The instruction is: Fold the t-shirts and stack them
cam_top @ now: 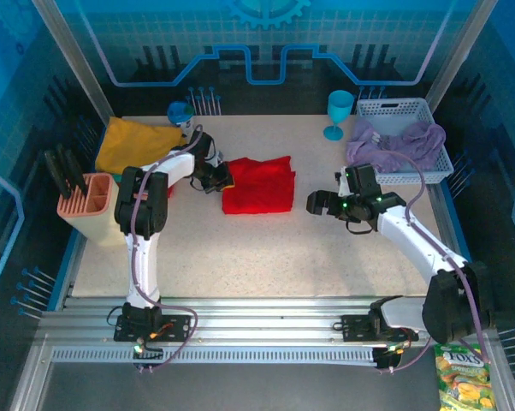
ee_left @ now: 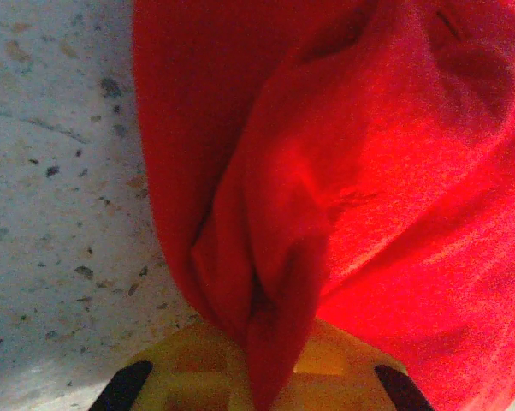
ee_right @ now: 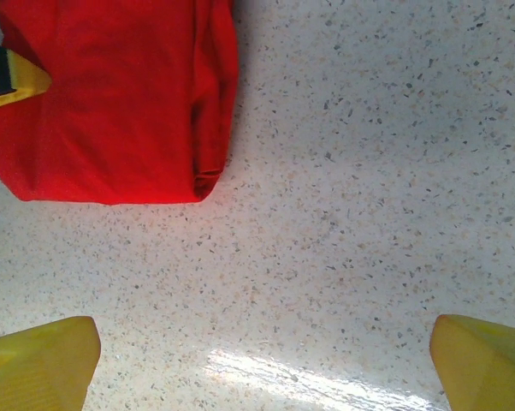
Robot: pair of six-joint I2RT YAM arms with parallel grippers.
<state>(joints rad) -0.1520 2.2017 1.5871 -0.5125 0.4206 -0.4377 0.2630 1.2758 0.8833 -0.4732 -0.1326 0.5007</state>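
I'm counting three shirts: a red shirt (cam_top: 259,187), a yellow shirt (cam_top: 136,142) and a lavender shirt (cam_top: 394,144). I'm also counting two cups, a blue cup (cam_top: 180,112) and a teal goblet (cam_top: 339,110), one white basket (cam_top: 394,105), one pink holder (cam_top: 93,207), one snack bag (cam_top: 463,377), and two arms, the left arm (cam_top: 142,248) and the right arm (cam_top: 411,235).

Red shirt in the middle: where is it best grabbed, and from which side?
On the red shirt, probably its right folded edge, approached low from the right: the layers bunch into a thick ridge there, and the open right tool faces it. The left tool pinches the opposite edge.
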